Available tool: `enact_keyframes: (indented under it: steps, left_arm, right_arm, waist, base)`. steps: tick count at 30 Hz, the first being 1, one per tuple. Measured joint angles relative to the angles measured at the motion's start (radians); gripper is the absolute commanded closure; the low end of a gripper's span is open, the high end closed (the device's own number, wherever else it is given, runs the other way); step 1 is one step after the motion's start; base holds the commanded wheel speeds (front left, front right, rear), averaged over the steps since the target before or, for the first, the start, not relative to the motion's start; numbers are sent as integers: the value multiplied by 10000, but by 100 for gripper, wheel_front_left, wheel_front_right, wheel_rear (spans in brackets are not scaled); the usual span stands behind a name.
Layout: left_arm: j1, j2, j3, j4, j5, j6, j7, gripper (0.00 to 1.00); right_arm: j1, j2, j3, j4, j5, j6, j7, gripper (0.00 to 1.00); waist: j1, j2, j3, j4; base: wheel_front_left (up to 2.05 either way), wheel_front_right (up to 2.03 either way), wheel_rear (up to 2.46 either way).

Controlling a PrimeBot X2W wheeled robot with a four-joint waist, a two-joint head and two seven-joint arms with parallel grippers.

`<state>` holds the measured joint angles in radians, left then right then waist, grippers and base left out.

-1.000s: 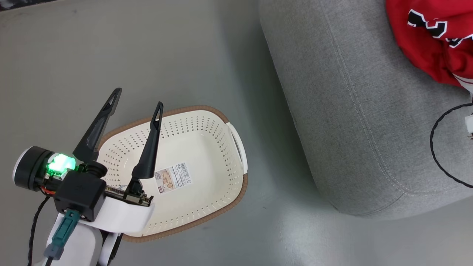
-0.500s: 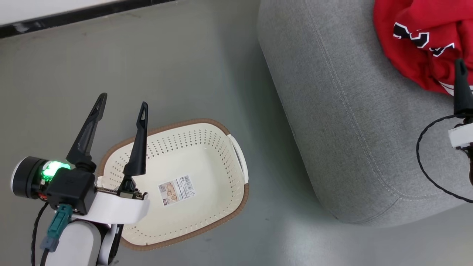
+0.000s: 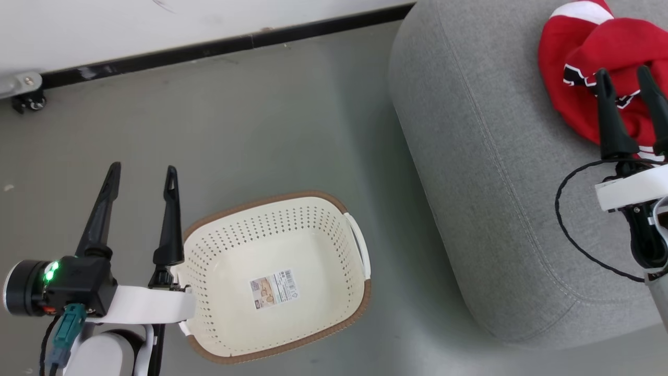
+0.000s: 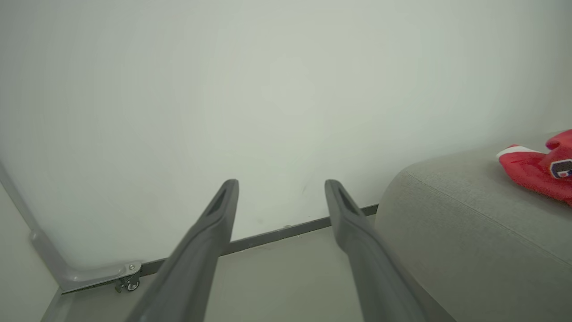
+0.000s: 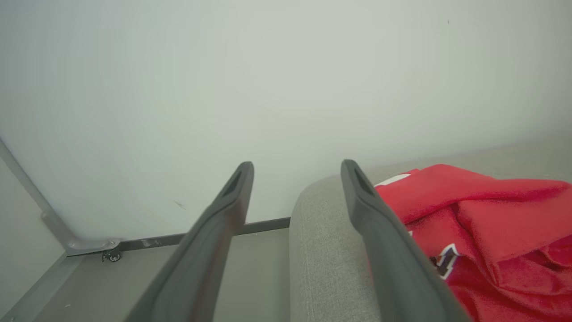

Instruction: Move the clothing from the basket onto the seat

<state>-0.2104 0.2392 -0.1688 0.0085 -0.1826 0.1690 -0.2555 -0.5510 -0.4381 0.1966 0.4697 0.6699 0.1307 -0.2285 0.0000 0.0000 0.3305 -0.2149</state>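
Observation:
The cream basket (image 3: pixel 318 198) with a brown rim stands on the floor and holds nothing but its paper label. The red clothing (image 3: pixel 579 47) lies bunched on the grey seat (image 3: pixel 485 172) at the upper right, white trim and black lettering showing. My left gripper (image 3: pixel 143 169) is open over the floor just left of the basket, with nothing between its fingers. My right gripper (image 3: pixel 622 73) is open above the seat, its tips over the near edge of the clothing. From the left wrist, the left gripper (image 4: pixel 281 183) faces the wall, seat (image 4: pixel 469 232) and clothing (image 4: pixel 532 167) to the right. In the right wrist view the right gripper (image 5: pixel 298 165) is open beside the clothing (image 5: pixel 491 223) on the seat (image 5: pixel 321 255).
A white wall with a dark baseboard (image 3: pixel 224 44) runs along the back. A small caster (image 3: pixel 28 102) on a metal foot sits at the far left. A black cable (image 3: pixel 566 224) loops from my right wrist over the seat. Grey floor lies between basket and seat.
The head camera has tilted up, bringing the wall into view. My left gripper has moved from over the basket to its left side. My right gripper has come into view over the seat.

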Motion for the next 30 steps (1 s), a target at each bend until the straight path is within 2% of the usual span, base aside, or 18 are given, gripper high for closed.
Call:
enact_keyframes:
  steps: [7,16,25,30]
  left_arm:
    - [551,-297,299,-25,0,305,0,0]
    - [1194,-652,176,96,0,301,0,0]
    - [1639,-832,-10,351,4,240,0,0]
    - [1884,-892,-48,518,17,230,2,0]
  right_arm:
    - [409,280,-33,-138,-715,0,-94,0]
    - [1417,1055,54,-299,-1699,0,-104,0]
    - [2287,2042,-65,-560,-1983,0,-115,0]
    - [2913,2376,-153,-589,-2583,0,-138,0]
  waist:
    - [0,0,-564,363]
    - [0,0,-1394,885]
    - [0,0,-2136,1297]
    - [0,0,-2508,1494]
  base:
    - [0,0,0]
    - [0,0,0]
    - [0,0,0]
    - [0,0,0]
